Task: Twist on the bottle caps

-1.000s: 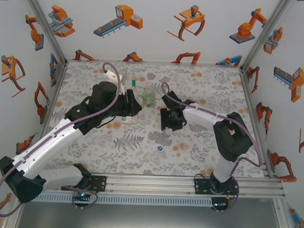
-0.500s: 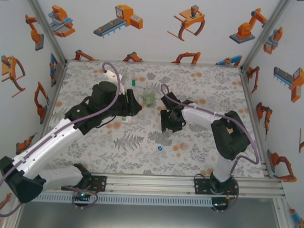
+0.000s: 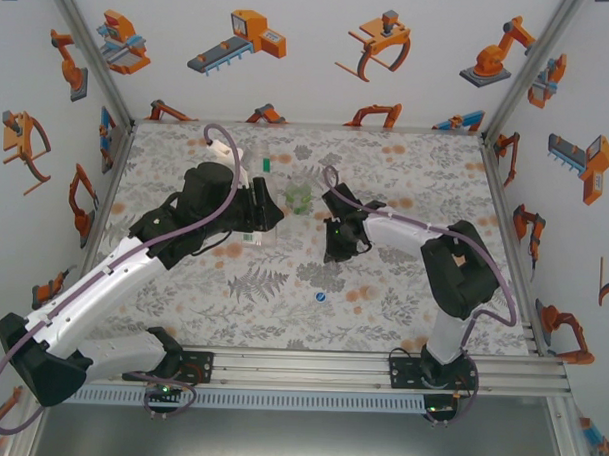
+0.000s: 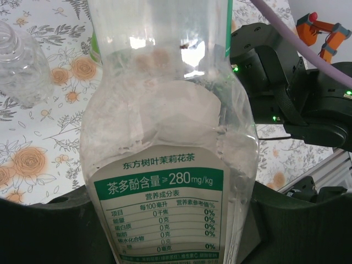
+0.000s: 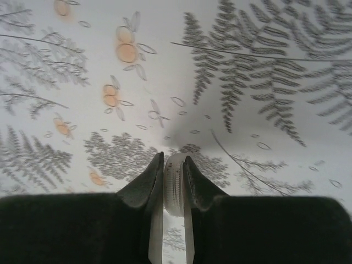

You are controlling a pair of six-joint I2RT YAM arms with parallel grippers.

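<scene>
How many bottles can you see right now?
3: tall clear labelled plastic bottle held in the left tool; short clear plastic bottle far-left of it; squat green-tinted plastic bottle right of it. Others may be hidden.

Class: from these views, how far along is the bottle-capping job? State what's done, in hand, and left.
Done: nothing; every cap is off. In hand: left tool grips the labelled bottle; right tool is shut on the white cap. Left: screwing that on, then the blue cap, lying loose.
</scene>
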